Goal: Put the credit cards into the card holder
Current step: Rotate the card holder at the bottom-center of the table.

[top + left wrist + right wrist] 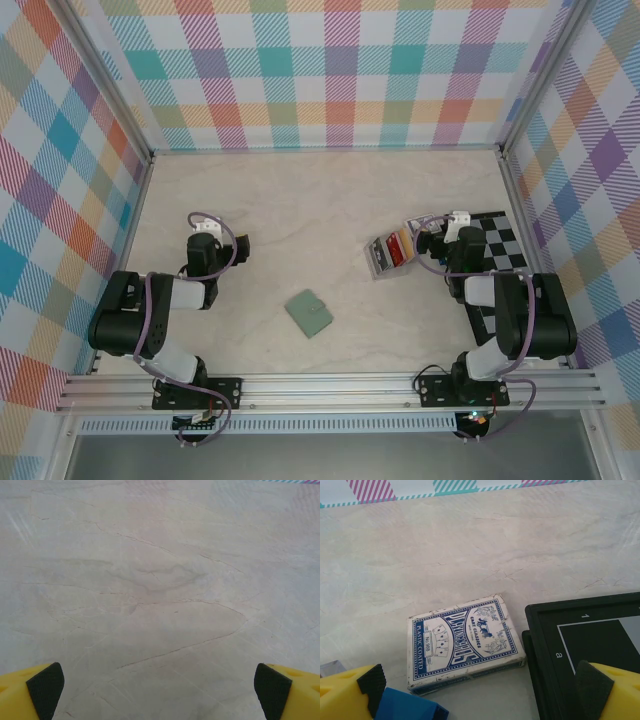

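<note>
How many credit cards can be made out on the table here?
3: a grey card, a red card and an orange-yellow card, fanned and overlapping left of the checkerboard. Others may lie hidden under them.

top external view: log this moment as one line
left tool: open over table | right tool: open near white-and-blue playing-card pack | red, orange and grey plastic credit cards: in clear plastic tray on table | sage-green square card holder: closed, mid-table

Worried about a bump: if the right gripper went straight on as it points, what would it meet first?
Most likely the playing-card pack, lying straight ahead of the open right gripper. A blue object sits nearer but off to the side; depth is unclear.
</note>
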